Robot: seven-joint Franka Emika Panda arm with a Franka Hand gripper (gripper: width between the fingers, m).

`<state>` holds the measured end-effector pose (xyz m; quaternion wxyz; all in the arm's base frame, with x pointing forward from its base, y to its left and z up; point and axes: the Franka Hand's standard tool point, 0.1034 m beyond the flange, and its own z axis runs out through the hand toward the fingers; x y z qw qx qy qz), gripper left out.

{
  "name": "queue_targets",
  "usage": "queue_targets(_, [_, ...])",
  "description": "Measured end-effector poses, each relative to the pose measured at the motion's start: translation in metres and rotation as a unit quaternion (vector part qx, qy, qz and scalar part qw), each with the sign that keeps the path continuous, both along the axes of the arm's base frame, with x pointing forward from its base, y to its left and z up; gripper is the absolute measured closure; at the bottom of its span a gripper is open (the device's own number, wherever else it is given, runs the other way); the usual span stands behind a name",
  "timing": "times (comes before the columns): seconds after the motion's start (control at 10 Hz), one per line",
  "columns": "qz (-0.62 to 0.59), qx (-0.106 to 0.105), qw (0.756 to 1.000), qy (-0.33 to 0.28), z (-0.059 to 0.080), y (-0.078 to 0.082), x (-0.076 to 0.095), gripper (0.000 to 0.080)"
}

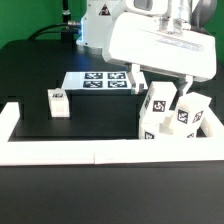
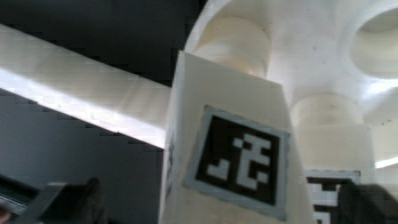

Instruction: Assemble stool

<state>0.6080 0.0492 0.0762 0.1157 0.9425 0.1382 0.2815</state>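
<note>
The upright leg block (image 1: 160, 104) stands at the exterior view's right, in the corner of the border rail (image 1: 100, 152). It is crowded by the rest of the stool: a second leg block (image 1: 192, 112) just beside it, and the rounded white seat (image 2: 235, 40) close behind it in the wrist view.

My worry is the grasp. The tool (image 1: 168, 94) straddles this block with its jaws spread wide and has hold of nothing that I can see. One dark finger (image 2: 57, 203) stands apart from the block's face. If I close off-centre, I judge the block could tip or twist against the seat, or a finger could catch the neighbouring block.

The parts are smooth white plastic and the blocks are squared, with black-and-white tags; I'd expect them to be light and slippery. I can't tell whether this block sits in a socket.

A third leg block (image 1: 57, 102) stands well apart on the dark tabletop (image 1: 100, 118), near the marker board (image 1: 100, 80).
</note>
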Motion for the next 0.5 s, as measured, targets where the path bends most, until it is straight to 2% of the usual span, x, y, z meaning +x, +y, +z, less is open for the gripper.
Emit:
queue_targets(0.3, [0.000,0.000,1.000,0.000,0.000,0.000,0.000,0.0151])
queue_targets(0.4, [0.010,0.000,1.000,0.009,0.011,-0.002,0.003,0.0151])
queue_targets(0.5, [0.013,0.012,1.000,0.012,0.030,-0.005,0.008,0.0151])
